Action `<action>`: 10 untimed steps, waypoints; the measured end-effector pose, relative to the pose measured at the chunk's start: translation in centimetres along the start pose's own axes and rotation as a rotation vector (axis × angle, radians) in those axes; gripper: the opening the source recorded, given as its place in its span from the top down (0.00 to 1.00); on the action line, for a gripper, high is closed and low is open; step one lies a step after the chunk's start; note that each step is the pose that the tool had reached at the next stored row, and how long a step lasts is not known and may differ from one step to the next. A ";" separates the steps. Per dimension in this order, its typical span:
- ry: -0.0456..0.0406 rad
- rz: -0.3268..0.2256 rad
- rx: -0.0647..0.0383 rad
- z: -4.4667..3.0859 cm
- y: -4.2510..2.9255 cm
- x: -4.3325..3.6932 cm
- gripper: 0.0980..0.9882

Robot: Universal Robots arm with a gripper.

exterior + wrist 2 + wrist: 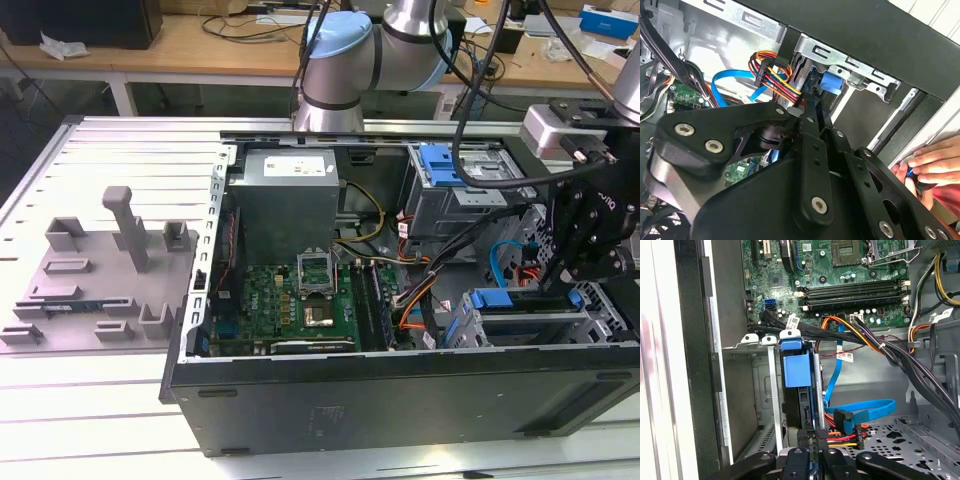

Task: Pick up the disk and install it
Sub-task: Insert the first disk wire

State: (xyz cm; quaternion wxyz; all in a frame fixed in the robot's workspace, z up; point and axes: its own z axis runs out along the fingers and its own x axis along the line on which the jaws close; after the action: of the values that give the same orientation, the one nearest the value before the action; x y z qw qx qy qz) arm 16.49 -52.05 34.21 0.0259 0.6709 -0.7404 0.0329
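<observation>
**First wrist view: disk upright in the drive cage, gripper closed on its edge**

First wrist view puts the disk (801,390) standing on edge inside the metal drive cage (769,390) of the open computer case (400,400), its blue carrier frame facing the camera and its dark body running down toward the gripper (812,437). The two black fingertips meet on the disk's near edge, so the jaws are closed on it (only a thin sliver of the drive shows between them). Just beside the disk lie a blue flat data cable (865,409) and a bundle of red, yellow and black power wires (847,432).

In the exterior view the disk (520,300) sits low in the cage at the case's corner on the exterior view's right, with the gripper (560,285) over it. The green motherboard (300,300) covers the left part of the case floor, the grey power-supply box (285,195) behind it.

In the second wrist view a person's hands hold a small object beyond the case.
</observation>
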 end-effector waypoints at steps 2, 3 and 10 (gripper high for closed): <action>0.0001 0.000 0.000 0.10 0.00 -0.01 0.92; 0.0002 0.000 0.000 0.16 0.00 -0.02 0.92; -0.0003 -0.002 0.000 0.42 -0.03 -0.04 0.92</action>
State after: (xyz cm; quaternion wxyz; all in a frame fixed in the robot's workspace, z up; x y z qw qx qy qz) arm 16.52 -52.04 33.79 0.0258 0.6714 -0.7399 0.0328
